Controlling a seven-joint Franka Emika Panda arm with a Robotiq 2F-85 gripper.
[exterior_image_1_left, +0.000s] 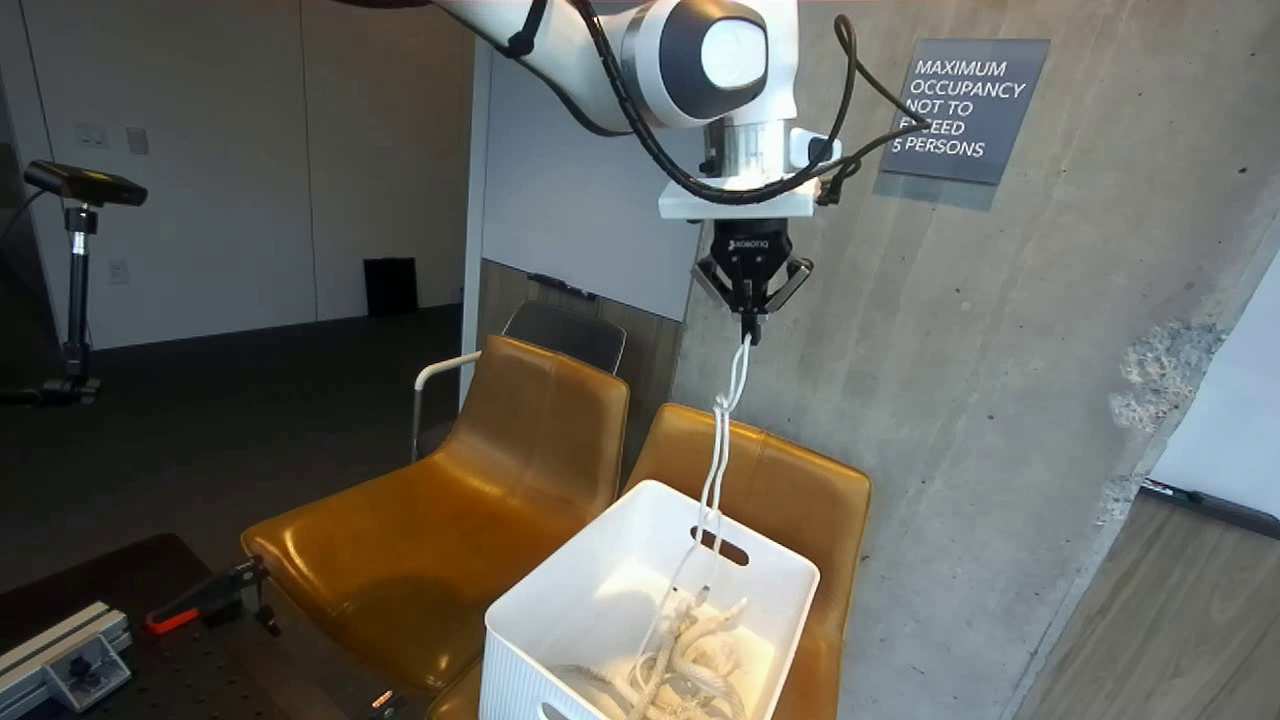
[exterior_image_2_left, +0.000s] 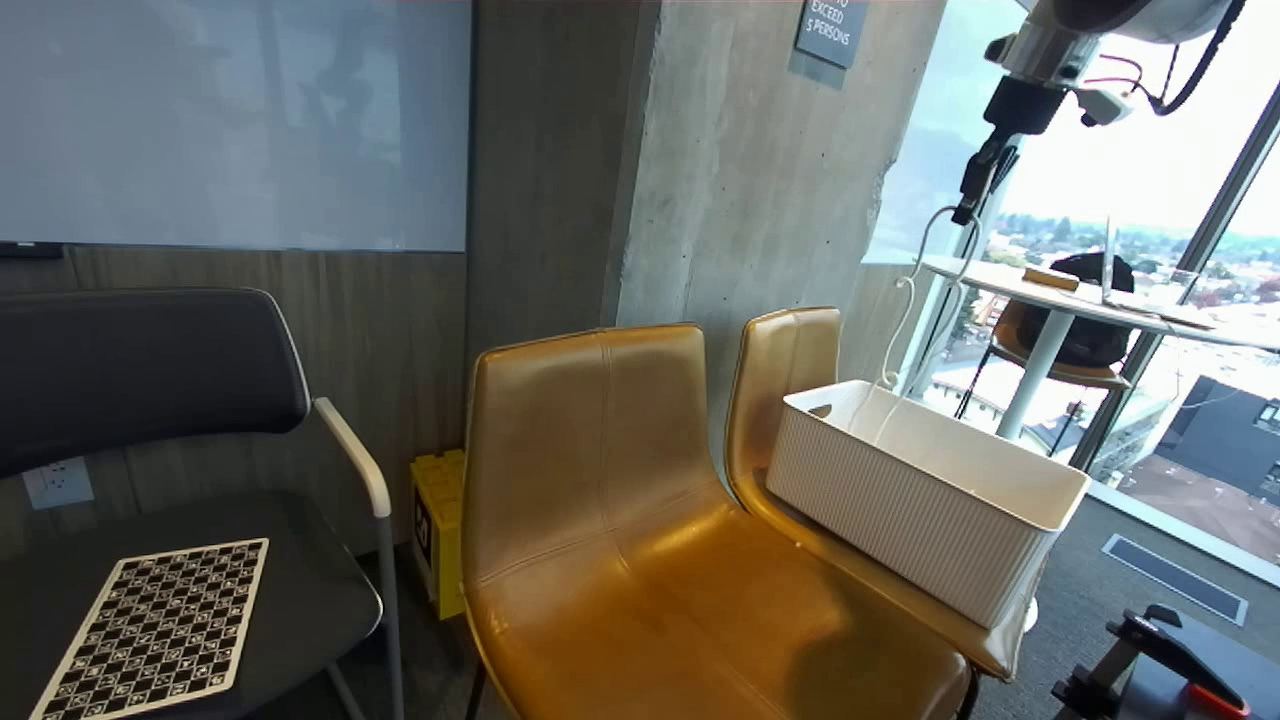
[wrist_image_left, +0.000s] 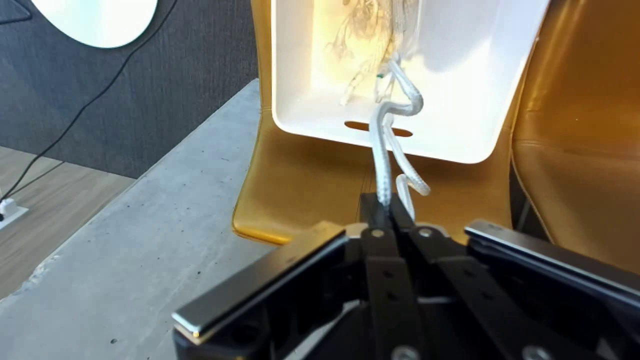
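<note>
The white cord (wrist_image_left: 377, 135), gripped at its upper bend: it hung directly beneath the gripper (exterior_image_1_left: 751, 332), whose jaws were closed narrow on it, and dropped as two slender strands, with a small knot or kink (exterior_image_1_left: 722, 403) partway down, into the white bin (exterior_image_1_left: 585, 580). In the wrist view the cord left the jaws, bent sideways and ran on over the rim toward the interior. In an exterior view the strands crossed in front of the handle slot (exterior_image_1_left: 735, 551); their lower ends, among tangled pale cords (exterior_image_1_left: 680, 660) on the bin's floor, could not be traced clearly. The bin, ribbed on its outer side, rested on the seat of a tan chair (exterior_image_1_left: 800, 470), well below the gripper. A second chair (exterior_image_2_left: 600, 430) of the same kind stood just beside it. Behind rose a concrete column (exterior_image_1_left: 930, 380) bearing an occupancy sign (exterior_image_1_left: 965, 112). Farther out, in an exterior view, were a dark chair (exterior_image_2_left: 150, 380) with a patterned board (exterior_image_2_left: 155, 625) on its seat, a yellow box (exterior_image_2_left: 440, 520) and a table (exterior_image_2_left: 1000, 279).
</note>
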